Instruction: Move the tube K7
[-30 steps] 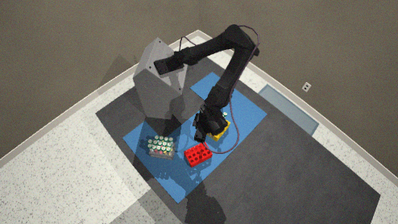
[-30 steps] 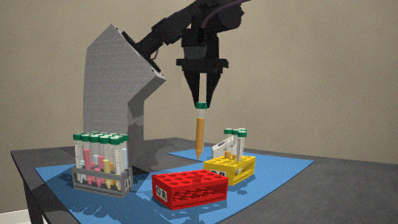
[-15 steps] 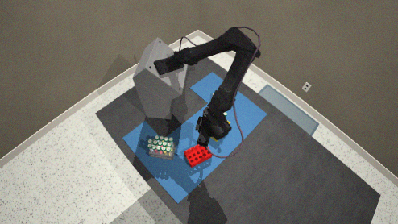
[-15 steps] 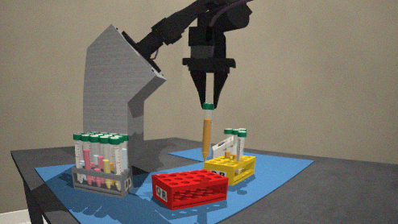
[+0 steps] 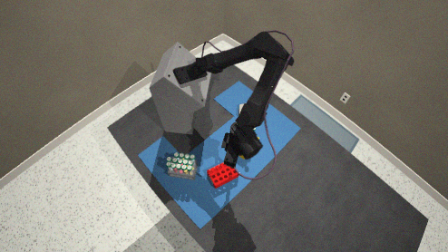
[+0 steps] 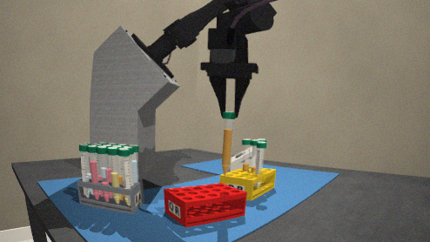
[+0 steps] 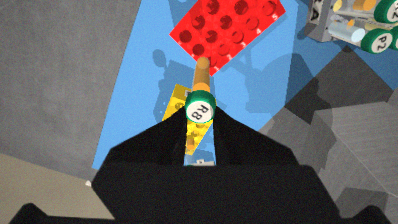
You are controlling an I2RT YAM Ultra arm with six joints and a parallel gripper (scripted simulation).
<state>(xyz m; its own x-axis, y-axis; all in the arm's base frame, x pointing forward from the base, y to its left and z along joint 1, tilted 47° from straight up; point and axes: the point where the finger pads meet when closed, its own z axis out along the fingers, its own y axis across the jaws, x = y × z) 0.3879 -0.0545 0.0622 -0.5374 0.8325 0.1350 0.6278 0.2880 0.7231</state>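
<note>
Aloft, the gripper (image 5: 229,163) (image 6: 230,115) (image 7: 200,112) clamps tube R8 (image 6: 227,145) (image 7: 200,106), not K7, near RB (image 6: 248,188) (image 7: 177,95) and QR (image 6: 184,218) (image 7: 227,35). K7's loc. unconfirmed: caps in RA (image 5: 181,176) (image 6: 109,203) mostly illegible. Job prob. unfinished; R8's return, K7's seating, release & DONE likely TBD.

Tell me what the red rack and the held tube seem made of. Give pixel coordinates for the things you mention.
Red rack (image 5: 219,180) (image 6: 176,218) (image 7: 213,24): likely moulded or printed plastic; even, solid colour, fairly matte.

Tube (image 6: 227,148) (image 7: 201,79): body probably clear plastic, perhaps glass, since orange contents show through; green cap looks like opaque plastic, uniformly coloured.
</note>
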